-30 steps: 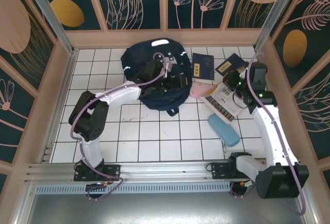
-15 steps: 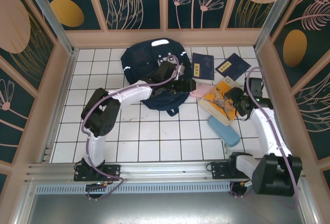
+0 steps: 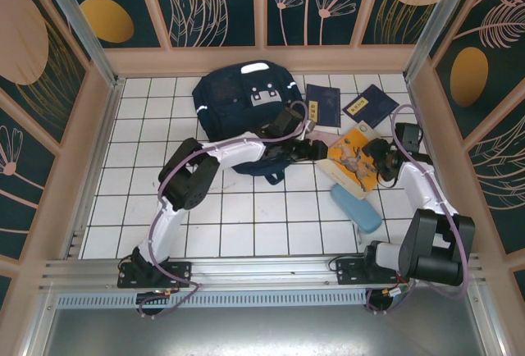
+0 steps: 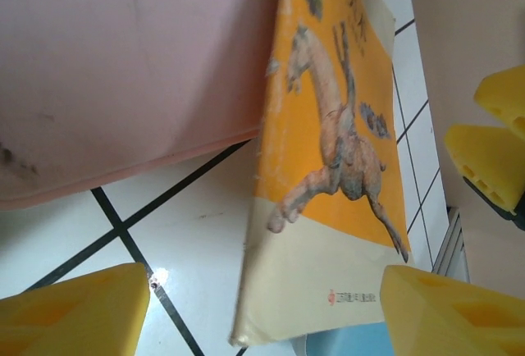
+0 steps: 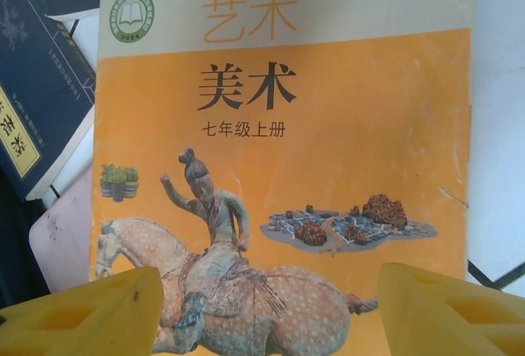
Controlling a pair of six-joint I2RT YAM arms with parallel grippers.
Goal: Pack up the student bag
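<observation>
**Both claws open at the orange book**

Nearest you, the blue case lies on the tiled desk, just this side of the orange book. Your right claw hangs over the book's cover, jaws wide and gripping nothing. Your left claw sits at the book's left edge, also spread and empty, by a pink sheet touching the book. Just beyond the book lie a navy booklet and a second booklet. The student bag rests beyond and left of it.
</observation>
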